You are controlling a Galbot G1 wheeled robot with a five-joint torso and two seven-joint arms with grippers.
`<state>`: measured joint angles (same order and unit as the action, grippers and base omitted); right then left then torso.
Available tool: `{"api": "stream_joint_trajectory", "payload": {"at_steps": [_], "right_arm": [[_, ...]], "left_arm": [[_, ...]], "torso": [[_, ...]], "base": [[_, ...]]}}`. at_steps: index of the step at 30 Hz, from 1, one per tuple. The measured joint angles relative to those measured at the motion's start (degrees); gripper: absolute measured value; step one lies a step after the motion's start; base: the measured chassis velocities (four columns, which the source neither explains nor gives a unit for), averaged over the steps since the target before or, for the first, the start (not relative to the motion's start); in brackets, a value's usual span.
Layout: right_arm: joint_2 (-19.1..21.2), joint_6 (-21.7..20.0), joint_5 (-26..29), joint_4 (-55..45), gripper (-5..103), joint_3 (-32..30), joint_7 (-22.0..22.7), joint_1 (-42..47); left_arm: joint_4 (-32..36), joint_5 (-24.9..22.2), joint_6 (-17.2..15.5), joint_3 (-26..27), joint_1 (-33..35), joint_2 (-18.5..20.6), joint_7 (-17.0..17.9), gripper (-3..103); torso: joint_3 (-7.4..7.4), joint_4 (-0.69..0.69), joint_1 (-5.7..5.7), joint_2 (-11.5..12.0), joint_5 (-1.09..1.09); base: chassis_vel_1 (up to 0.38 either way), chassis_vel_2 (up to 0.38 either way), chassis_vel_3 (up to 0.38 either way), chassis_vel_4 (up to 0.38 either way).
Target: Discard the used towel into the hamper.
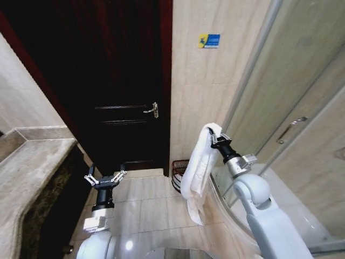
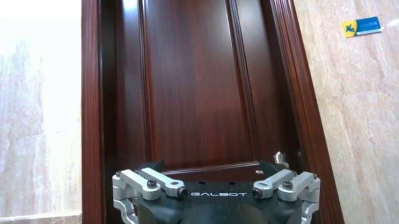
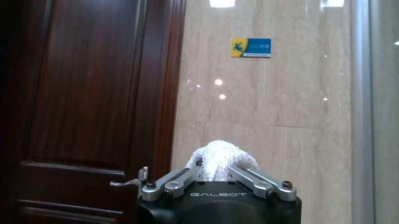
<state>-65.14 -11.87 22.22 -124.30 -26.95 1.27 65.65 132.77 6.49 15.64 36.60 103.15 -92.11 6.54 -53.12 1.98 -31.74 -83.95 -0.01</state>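
Observation:
My right gripper [image 1: 213, 135] is shut on a white towel [image 1: 198, 170], which hangs in a long fold down toward the floor. In the right wrist view the towel's bunched end [image 3: 218, 158] pokes out between the closed fingers [image 3: 249, 175]. The hamper [image 1: 180, 174], a small dark reddish open-weave basket, stands on the floor against the wall beside the door, just behind and left of the hanging towel. My left gripper [image 1: 104, 178] is held low at the left, open and empty, facing the door.
A dark wooden door [image 1: 116, 81] with a metal handle [image 1: 151, 110] fills the back. A stone counter [image 1: 32, 167] runs along the left. The glass shower enclosure [image 1: 291, 108] stands at the right. Tiled floor [image 1: 145, 205] lies between.

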Motion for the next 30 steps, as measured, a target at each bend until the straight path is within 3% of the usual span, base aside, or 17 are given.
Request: {"api": "stream_joint_trajectory", "payload": {"at_steps": [19,30], "right_arm": [[-0.7,0.8,0.6,-0.5,3,-0.4,1.9,-0.2],[0.2,0.8,2.2,0.1,3,-0.9,2.6,-2.2]], "left_arm": [[0.5,0.5,-2.0,0.0,0.3,0.0,-0.2,100],[-0.9,-0.2,0.5,0.2,-0.7,0.0,0.1,100]], "torso": [[3.13,0.01,2.69,5.8,0.00],[3.48,0.01,2.95,6.4,0.00]], "base": [[-0.009,-0.014,0.005,0.011],[0.000,0.000,0.000,0.000]]}}
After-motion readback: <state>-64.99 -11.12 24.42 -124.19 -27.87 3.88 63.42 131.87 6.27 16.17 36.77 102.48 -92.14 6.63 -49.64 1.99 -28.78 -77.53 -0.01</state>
